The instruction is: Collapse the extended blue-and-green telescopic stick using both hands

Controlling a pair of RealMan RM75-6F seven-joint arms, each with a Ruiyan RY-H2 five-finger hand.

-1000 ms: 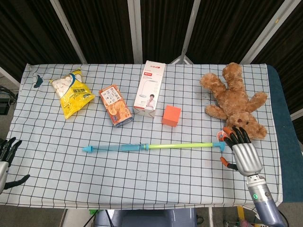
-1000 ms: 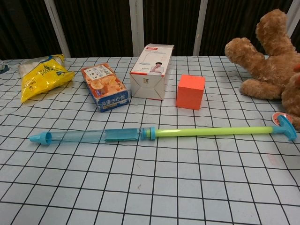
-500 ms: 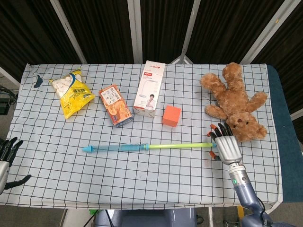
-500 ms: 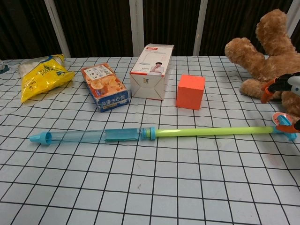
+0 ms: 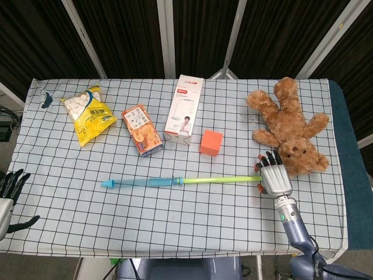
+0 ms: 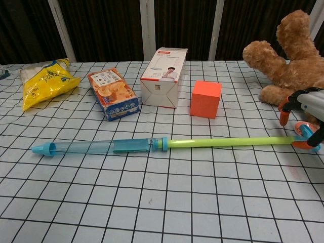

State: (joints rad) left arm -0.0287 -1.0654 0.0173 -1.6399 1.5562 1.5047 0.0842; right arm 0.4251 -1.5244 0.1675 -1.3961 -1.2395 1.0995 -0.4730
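Observation:
The telescopic stick (image 5: 175, 181) lies fully extended across the checkered table, with its blue tube (image 6: 96, 147) on the left and its thin green rod (image 6: 233, 142) on the right. My right hand (image 5: 275, 179) hovers over the rod's right end with its fingers half curled, thumb and forefinger apart, hiding the end cap in the head view. In the chest view the right hand (image 6: 308, 109) is at the right edge, its orange fingertips (image 6: 283, 117) on either side of the rod's end. My left hand (image 5: 7, 195) hangs off the table's left edge, fingers spread and empty, far from the blue end.
A brown teddy bear (image 5: 289, 123) lies just behind my right hand. Behind the stick stand an orange cube (image 5: 211, 142), a white carton (image 5: 185, 108) and an orange snack box (image 5: 141, 129). A yellow snack bag (image 5: 88, 114) lies at the back left.
My right hand has moved left and forward from beside the teddy to over the stick's right end. The stick and my left hand have stayed put.

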